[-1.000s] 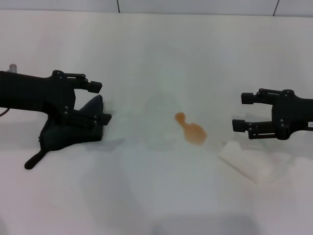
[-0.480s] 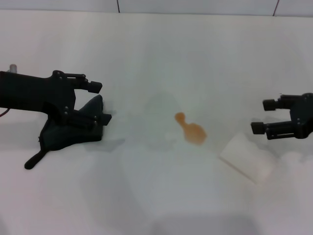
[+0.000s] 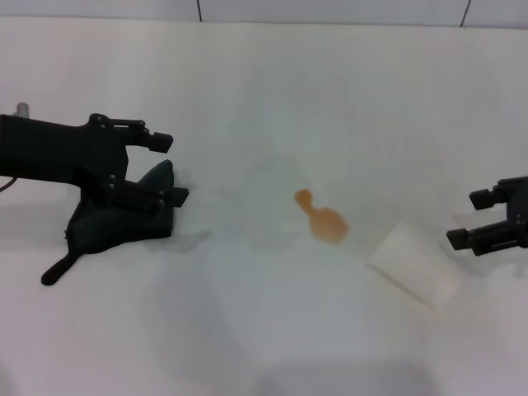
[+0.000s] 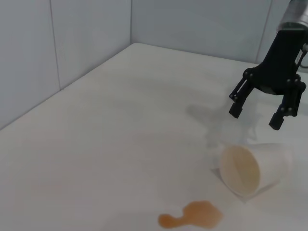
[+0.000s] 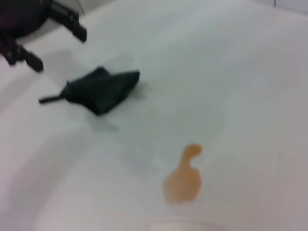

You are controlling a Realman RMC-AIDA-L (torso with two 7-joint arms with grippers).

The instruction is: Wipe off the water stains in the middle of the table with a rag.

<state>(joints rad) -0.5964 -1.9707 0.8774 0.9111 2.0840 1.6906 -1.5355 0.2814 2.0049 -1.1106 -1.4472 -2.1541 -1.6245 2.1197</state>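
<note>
White counter (image 3: 264, 91), smooth and plain, thin dark seam lines along the top edge of the head view. Water stains (image 3: 322, 219): one small orange-brown blot, a round dot joined to a larger oval, lying just right of centre in the head view, unwiped; also seen at the lower middle of the left wrist view (image 4: 191, 215) and the lower middle of the right wrist view (image 5: 183, 176). Rag (image 3: 115, 224): dark green-black cloth, crumpled, with a thin tail trailing toward the lower left, lying on the counter at the left of the head view, well apart from the blot; also in the upper left of the right wrist view (image 5: 98, 89). Left pincer (image 3: 165, 169): at the left of the head view, above the rag, fingers spread apart, the upper one clear of the cloth and the lower one across its top; whether it touches the cloth cannot be told, and it has no closed grip on it. Right pincer (image 3: 483, 218): at the right edge of the head view, fingers parted, grasping nothing, just beside the cup. Paper cup (image 3: 415, 264): white, tipped on its side at the lower right of the head view, near the blot; open mouth visible in the left wrist view (image 4: 250, 169). Step in hand, by judgement: reaching for the cup with the right pincer, with no wiping begun. The next move calls for the right pincer to settle over the cup and clench on it.
</note>
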